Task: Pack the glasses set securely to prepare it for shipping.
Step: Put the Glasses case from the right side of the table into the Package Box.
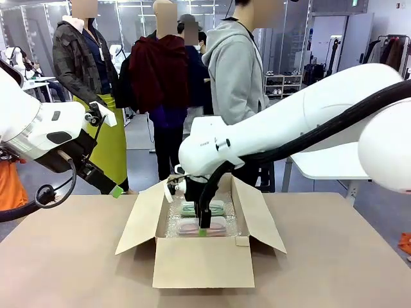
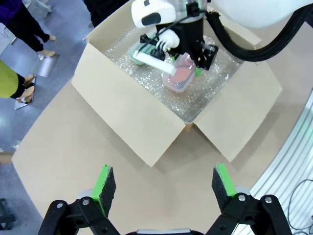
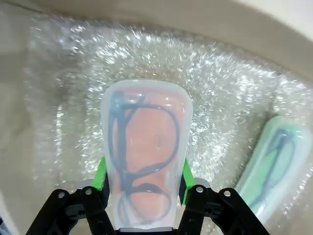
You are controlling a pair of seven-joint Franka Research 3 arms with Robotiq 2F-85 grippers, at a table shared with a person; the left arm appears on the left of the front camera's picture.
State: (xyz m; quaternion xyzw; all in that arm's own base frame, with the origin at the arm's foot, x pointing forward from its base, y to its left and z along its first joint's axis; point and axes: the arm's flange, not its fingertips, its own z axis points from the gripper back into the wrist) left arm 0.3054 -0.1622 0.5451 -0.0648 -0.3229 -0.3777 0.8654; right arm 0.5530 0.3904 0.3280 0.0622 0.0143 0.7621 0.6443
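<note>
Right wrist view: tool (image 3: 143,175) grips pink case (image 3: 146,110), glasses (image 3: 116,132) inside.

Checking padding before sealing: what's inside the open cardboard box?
A clear bubble-wrap sheet lines the brown cardboard box; a translucent mint green glasses case lies on it, and the right gripper is shut on a translucent pink glasses case. The wrap hides the box floor.

Grey floor (image 1: 379,215) lay beyond tan tabletop (image 1: 64,256). White table (image 1: 321,163) stood behind at right. Glass partitions (image 1: 32,29) lined far side. Clothes rack (image 1: 388,51) with dark garments stood in far right corner. Low shelf unit (image 1: 282,85) held small items, possibly shoes. Lighting was bright and even.
</note>
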